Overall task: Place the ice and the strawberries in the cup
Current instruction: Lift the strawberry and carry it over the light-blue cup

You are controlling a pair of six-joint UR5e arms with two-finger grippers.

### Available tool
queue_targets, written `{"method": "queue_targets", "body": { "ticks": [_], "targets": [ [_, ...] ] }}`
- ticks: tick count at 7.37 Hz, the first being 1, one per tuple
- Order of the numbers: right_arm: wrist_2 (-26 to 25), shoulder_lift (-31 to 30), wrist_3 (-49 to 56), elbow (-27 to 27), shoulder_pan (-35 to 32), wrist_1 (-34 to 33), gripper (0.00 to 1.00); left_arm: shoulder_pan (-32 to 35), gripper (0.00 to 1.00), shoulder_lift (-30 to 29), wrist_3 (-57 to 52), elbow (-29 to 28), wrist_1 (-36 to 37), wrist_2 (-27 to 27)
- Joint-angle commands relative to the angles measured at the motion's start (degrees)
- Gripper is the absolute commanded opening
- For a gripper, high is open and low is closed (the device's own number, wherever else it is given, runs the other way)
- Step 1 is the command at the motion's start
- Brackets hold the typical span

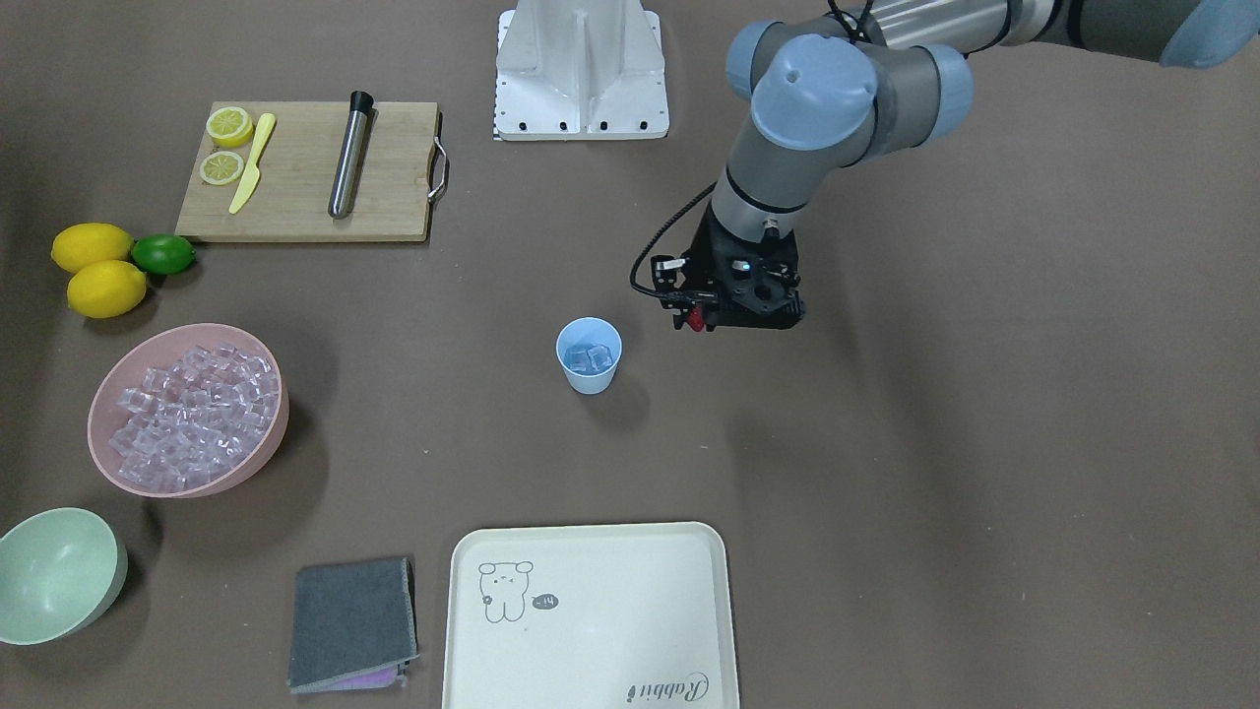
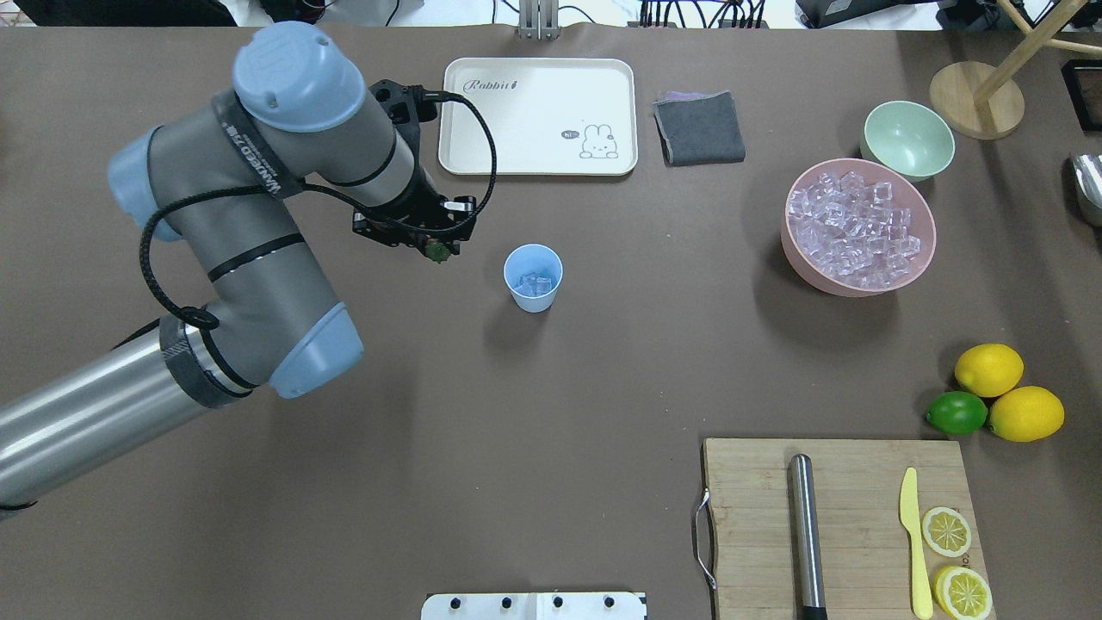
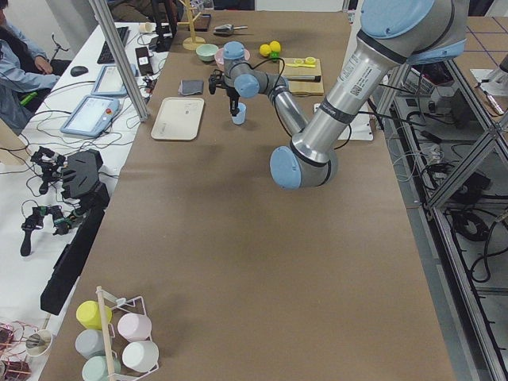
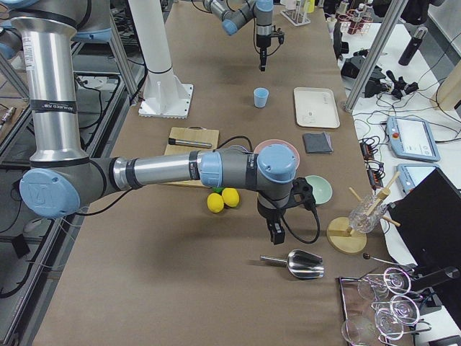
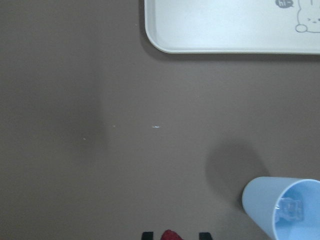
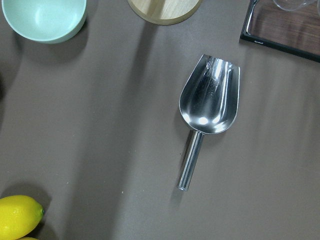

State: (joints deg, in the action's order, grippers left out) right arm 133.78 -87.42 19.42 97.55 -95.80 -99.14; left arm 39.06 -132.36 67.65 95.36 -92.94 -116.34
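**Desk** (image 2: 551, 387): a long brown surface, seen from both ends and both long edges.

**Left arm** (image 2: 258, 232): extended from the robot-side edge over the left half, elbow folded and wrist turned downward. The left tool (image 2: 435, 250) is held above the surface, clenched on the strawberry (image 1: 697, 318), just left of the cup (image 2: 533, 277) and not touching it.

**Right arm** (image 4: 166, 171): stretched low toward the right end. The right tool (image 4: 276, 232) is pointed down over a metal scoop (image 6: 210, 100); whether it is clenched or released cannot be told.

**Tray** (image 2: 538, 112): laid at the operators' edge, well apart from the cup.

**Pink bowl** (image 2: 799, 263): set toward the right end and heaped with ice (image 2: 857, 228).

**Cup**: stood upright near the desk's middle. Brown surface is shown on every side, and a few cubes are seen inside.
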Motion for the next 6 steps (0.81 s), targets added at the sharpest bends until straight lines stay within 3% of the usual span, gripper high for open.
{"method": "queue_targets", "body": {
  "ticks": [1,3,6],
  "targets": [
    [-0.01,-0.03,0.0,0.0,0.0,0.0,0.99,-4.15,0.0,-6.82,3.98,-3.22,2.68,6.45],
    [0.08,-0.21,0.09,0.09,0.0,0.0,0.99,-4.17,0.0,-12.64,4.51,-12.0,0.5,6.83],
    [0.43,-0.65,0.09,0.09,0.0,0.09,0.99,-5.83,0.0,-11.25,5.3,-13.53,-0.74,9.38]
  ]
}}
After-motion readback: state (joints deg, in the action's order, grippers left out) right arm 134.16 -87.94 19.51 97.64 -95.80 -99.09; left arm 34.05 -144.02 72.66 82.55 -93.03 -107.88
